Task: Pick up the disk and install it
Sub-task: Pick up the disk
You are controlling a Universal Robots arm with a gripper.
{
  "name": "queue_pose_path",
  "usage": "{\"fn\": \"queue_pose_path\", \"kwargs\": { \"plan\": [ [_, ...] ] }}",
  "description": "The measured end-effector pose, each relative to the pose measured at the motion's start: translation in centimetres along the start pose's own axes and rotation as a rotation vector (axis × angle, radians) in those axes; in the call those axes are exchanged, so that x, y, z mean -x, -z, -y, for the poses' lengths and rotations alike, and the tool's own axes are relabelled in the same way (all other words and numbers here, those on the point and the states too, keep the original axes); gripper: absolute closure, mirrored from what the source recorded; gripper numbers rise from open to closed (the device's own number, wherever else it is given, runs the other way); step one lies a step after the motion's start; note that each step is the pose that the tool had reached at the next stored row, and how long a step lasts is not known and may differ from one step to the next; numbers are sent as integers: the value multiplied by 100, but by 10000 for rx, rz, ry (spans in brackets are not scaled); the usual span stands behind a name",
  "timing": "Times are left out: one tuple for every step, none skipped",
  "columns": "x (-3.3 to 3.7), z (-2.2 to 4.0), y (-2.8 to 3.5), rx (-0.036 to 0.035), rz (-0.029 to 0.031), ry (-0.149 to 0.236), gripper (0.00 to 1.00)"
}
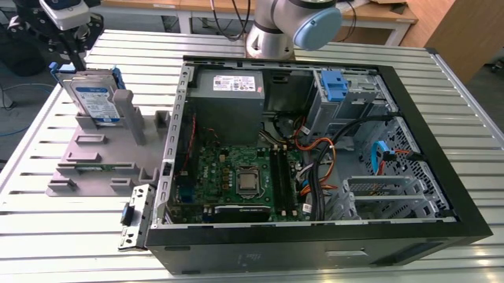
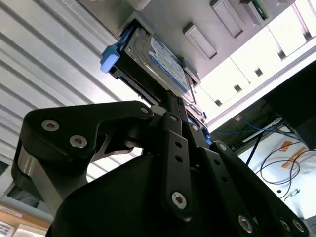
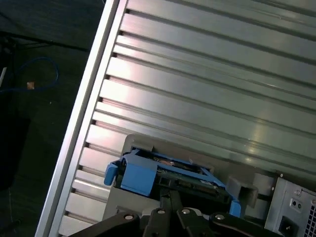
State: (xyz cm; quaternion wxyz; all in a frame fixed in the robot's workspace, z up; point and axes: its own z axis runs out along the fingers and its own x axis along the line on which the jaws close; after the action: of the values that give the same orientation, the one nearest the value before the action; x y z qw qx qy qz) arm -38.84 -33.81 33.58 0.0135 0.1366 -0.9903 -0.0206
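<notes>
1. The grey holder (image 1: pixel 106 156) lies on the slatted metal surface (image 1: pixel 71 236), at the exterior view's left of the open computer case (image 1: pixel 315 239).
2. The disk (image 1: pixel 93 97) stands on its edge in a slot at the far end of this holder, almost upright. Its white-and-blue label faces the camera, and it has blue rails on both sides.
3. The case lies on its side with the inside exposed. It holds a green motherboard (image 1: pixel 236 177), a grey box with a white sticker (image 1: pixel 232 88), a tall blue latch (image 1: pixel 334 85), a bundle of cables (image 1: pixel 323 147) and a metal drive cage (image 1: pixel 393 197).
4. The tool (image 1: pixel 77 62) hangs directly over the upper edge of the disk and reaches down to it.
5. In the second wrist view the tool (image 2: pixel 178 101) points at the edge of the disk (image 2: pixel 158 57), with the holder (image 2: pixel 173 19) behind it.
6. In the first wrist view the tool (image 3: pixel 171 195) meets the disk (image 3: pixel 173 170) between the blue rails, and the surface (image 3: pixel 207 74) lies beyond.
7. The tool is shut, but whether it holds a thin part of the disk, I cannot tell: its own black body covers the place of contact in both wrist views.
8. The lower part of the disk is hidden behind the grey posts of the holder.
9. The arm (image 1: pixel 291 23) is cut off by the upper border of the exterior view.
</notes>
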Motion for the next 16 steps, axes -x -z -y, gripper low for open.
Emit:
{"fn": "queue_pose_path", "kwargs": {
  "plan": [
    [0,0,0,-3,-7,152,89],
    [0,0,-1,-7,-14,305,89],
    [0,0,-1,-10,-21,462,89],
    [0,0,-1,-13,-28,622,89],
    [0,0,-2,-17,-35,795,89],
    [0,0,-2,-20,-43,965,89],
    [0,0,-3,-24,-51,1144,89],
    [0,0,-4,-28,-58,1313,89],
    [0,0,-4,-31,-66,1483,89],
    [0,0,-5,-35,-73,1652,89],
    [0,0,-5,-39,-81,1823,89],
    [0,0,-5,-42,-89,1993,89],
    [0,0,-6,-46,-98,2180,89],
    [0,0,-6,-50,-105,2349,89],
    [0,0,-7,-53,-113,2521,89],
    [0,0,-7,-57,-121,2690,89]
  ]
}}
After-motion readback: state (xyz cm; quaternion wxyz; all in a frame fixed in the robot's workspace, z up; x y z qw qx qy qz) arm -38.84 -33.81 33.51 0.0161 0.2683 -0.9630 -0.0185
